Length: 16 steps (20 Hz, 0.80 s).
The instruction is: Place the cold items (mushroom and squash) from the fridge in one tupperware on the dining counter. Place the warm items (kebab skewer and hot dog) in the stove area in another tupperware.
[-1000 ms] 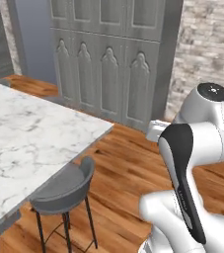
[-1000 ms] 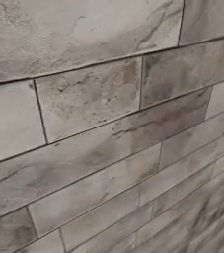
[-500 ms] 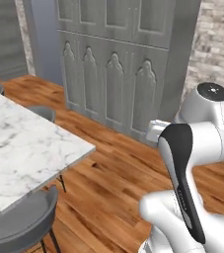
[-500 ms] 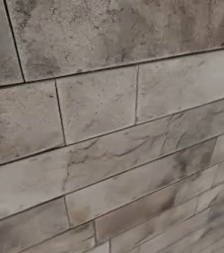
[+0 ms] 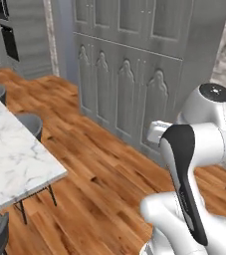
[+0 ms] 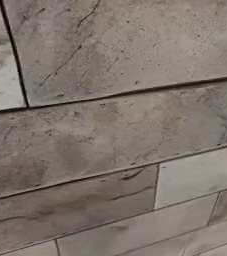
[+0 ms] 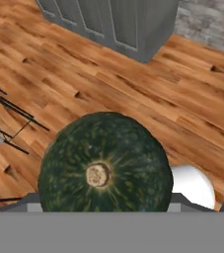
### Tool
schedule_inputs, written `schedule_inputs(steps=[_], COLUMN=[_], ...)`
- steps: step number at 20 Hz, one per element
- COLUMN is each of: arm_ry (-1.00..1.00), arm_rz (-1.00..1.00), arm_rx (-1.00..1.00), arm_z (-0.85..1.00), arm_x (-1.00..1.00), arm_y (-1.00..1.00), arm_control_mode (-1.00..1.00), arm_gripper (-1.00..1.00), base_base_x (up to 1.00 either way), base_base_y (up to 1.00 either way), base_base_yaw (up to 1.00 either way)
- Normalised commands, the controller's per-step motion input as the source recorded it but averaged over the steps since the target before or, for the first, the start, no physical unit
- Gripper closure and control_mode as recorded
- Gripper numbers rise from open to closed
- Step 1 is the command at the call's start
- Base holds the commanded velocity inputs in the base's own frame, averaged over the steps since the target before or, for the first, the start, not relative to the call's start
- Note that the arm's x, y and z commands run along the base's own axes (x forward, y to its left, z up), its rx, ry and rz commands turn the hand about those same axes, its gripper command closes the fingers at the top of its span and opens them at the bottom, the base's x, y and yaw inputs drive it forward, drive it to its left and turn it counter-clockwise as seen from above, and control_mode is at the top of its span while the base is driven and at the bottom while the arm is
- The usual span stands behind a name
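A dark green, round squash point(image 7: 105, 165) with a pale stem scar hangs over the wooden floor, close in front of the hand camera. My gripper point(image 7: 105, 206) is shut on the squash, which hides most of the fingers. The white arm point(image 5: 196, 149) stands folded at the right of the left base view. The white marble dining counter point(image 5: 10, 162) reaches in from the left of that view. The mushroom, kebab skewer, hot dog and tupperware are out of view.
Tall grey panelled cabinets point(image 5: 134, 74) stand ahead across the wooden floor point(image 5: 99, 174). Grey stools point(image 5: 30, 124) sit by the counter, and thin black stool legs point(image 7: 10, 118) show below the hand. A grey stone brick wall point(image 6: 113, 128) is very close on the right.
Both base views have shifted as the base drives: the counter slid left, the cabinets came nearer, and the brick wall looms larger. The arm's pose looks unchanged.
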Motion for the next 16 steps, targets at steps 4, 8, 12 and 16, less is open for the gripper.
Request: schedule_inputs(steps=[4,8,12,16], arm_ry=[0.0,0.0,0.0,0.0], arm_rz=[0.0,0.0,0.0,0.0], arm_rx=[0.0,0.0,0.0,0.0], arm_z=[0.0,0.0,0.0,0.0], arm_x=[0.0,0.0,0.0,0.0], arm_y=[0.0,0.0,0.0,0.0], arm_control_mode=[1.0,1.0,1.0,1.0], arm_gripper=[1.0,1.0,1.0,1.0], base_base_x=[0.87,0.92,0.91,0.99], base_base_y=[-0.62,-0.57,-0.52,-0.47], base_base_yaw=[0.33,0.34,0.35,0.38])
